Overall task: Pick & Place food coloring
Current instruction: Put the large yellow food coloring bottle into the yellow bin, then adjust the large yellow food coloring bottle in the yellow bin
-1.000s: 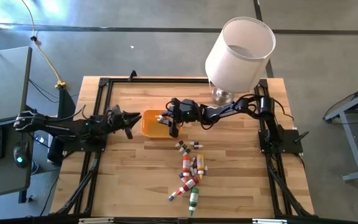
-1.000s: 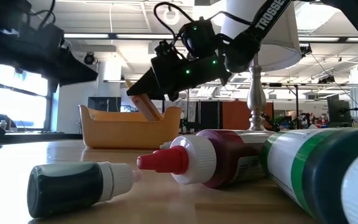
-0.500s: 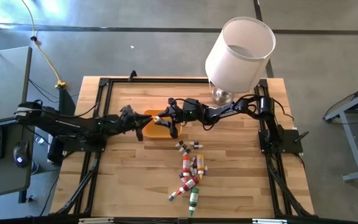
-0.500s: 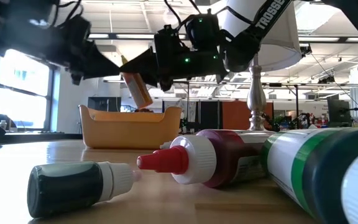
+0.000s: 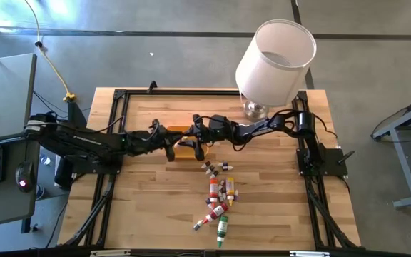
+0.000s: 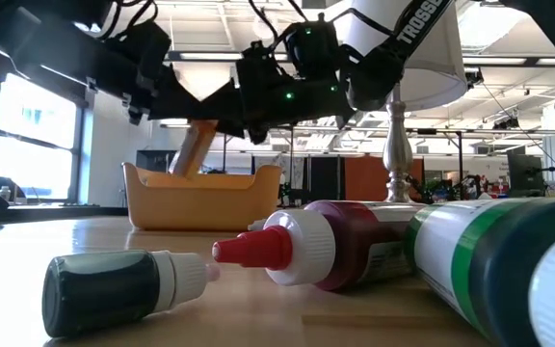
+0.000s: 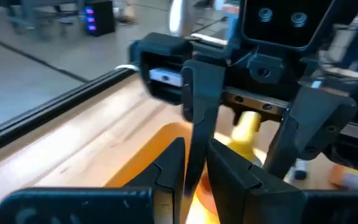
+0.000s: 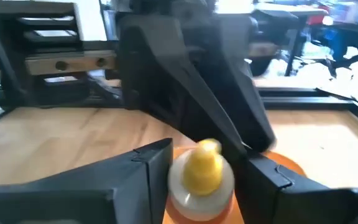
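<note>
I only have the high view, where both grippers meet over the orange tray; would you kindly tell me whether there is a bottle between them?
Observer: Yes. The right wrist view shows a yellow-capped bottle at the right gripper, with the left gripper facing it from the other side.
Operator: Thank you. Is that bottle standing upright?
Observer: No. In the low view it is tilted, its upper end up by the grippers and its lower end hidden behind the wall of the orange tray.
</note>
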Robot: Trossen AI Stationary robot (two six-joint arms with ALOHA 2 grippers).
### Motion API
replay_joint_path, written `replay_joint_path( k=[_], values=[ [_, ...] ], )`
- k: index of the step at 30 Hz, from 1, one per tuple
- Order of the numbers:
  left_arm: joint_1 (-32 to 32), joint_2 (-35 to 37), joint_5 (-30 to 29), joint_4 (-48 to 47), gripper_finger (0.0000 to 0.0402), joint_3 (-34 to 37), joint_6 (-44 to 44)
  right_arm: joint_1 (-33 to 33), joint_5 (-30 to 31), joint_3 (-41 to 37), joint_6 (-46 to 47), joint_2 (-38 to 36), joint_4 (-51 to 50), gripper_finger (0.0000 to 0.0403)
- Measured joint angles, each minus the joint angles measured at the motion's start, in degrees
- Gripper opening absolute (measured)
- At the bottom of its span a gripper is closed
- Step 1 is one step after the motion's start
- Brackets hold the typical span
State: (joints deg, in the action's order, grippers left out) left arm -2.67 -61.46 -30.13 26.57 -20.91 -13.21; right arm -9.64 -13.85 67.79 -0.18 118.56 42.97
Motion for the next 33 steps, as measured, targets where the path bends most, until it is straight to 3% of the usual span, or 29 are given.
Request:
replay_joint_path(
  k=[5, 10, 14, 24, 28, 33],
  values=[
    [0.0, 1.5, -7.3, -1.5, 0.0062, 0.0, 3.5, -0.7, 0.8, 0.0, -0.2, -0.1, -5.3, 0.011],
    [0.0, 3.3, -9.1, -1.7, 0.0062, 0.0, 7.4, -2.3, 4.5, 0.0, -3.0, -2.6, -13.1, 0.0075],
    [0.0, 4.6, -9.0, -5.0, 0.0062, 0.0, 7.4, -3.2, 1.2, 0.0, -2.8, -3.7, -13.4, 0.0063],
    [0.0, 5.4, -8.8, -9.4, 0.0062, 0.0, 6.0, -3.6, -0.6, 0.1, -6.0, -3.9, -18.3, 0.0135],
    [0.0, 5.4, -6.0, -10.8, 0.0062, 0.0, 2.2, -4.3, -0.6, 3.0, -7.4, -4.0, -32.2, 0.0163],
    [0.0, 5.4, -4.8, -11.6, 0.0062, 0.0, 2.2, -3.9, 3.3, 10.9, -22.6, -3.9, -52.8, 0.0169]
  ],
)
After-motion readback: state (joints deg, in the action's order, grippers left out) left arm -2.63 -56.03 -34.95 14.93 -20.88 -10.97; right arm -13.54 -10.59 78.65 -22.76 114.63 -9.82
